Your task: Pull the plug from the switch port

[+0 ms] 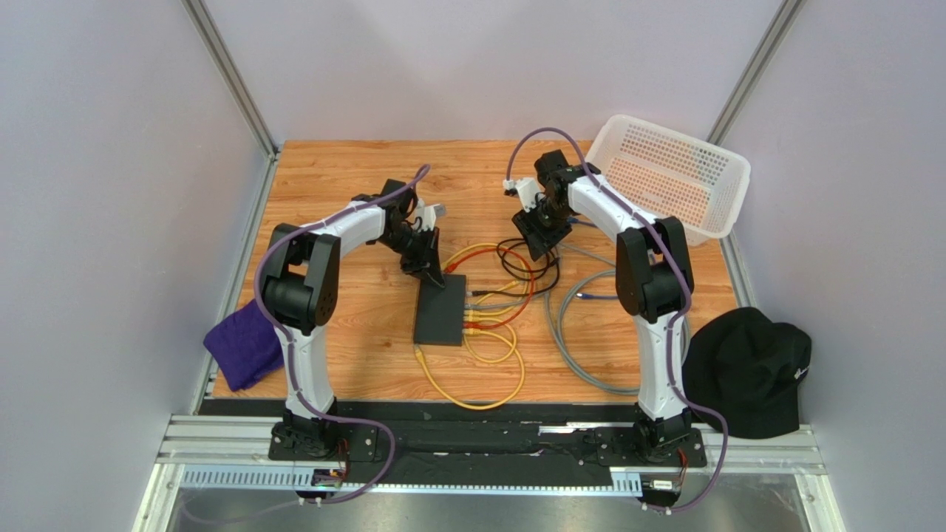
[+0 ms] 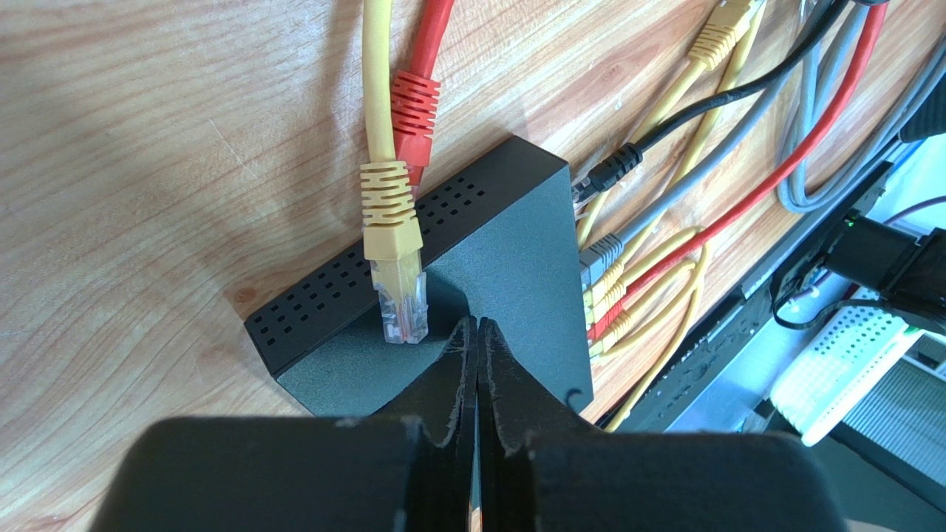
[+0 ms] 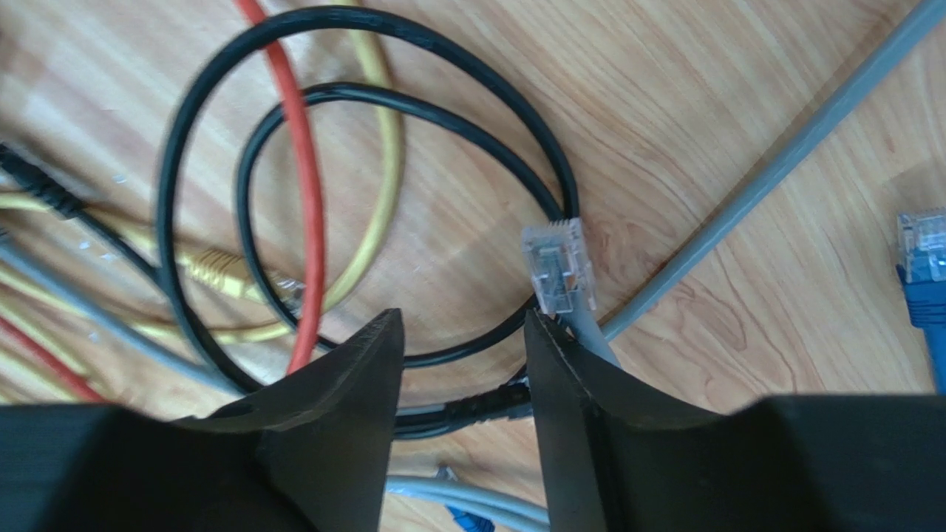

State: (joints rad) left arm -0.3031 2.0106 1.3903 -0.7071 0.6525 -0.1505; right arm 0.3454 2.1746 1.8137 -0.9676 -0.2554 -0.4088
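Note:
The switch (image 1: 441,310) is a flat black box on the wooden table, also in the left wrist view (image 2: 505,249). Several grey, yellow and red plugs (image 2: 602,290) sit in the sockets along its right edge. My left gripper (image 1: 428,266) is shut and empty, its tips (image 2: 477,324) over the switch's top face. A loose yellow plug (image 2: 398,290) lies on the switch's far edge, next to a red plug (image 2: 414,111). My right gripper (image 1: 541,235) is open and empty above the cable tangle (image 3: 461,321). A loose clear plug on a grey cable (image 3: 559,264) lies by its right finger.
Black cable loops (image 3: 366,100), a red cable (image 3: 294,177) and a blue plug (image 3: 922,261) lie under the right gripper. A white basket (image 1: 672,177) stands at the back right. A purple cloth (image 1: 244,346) is at the left edge and a black cap (image 1: 750,371) at the right.

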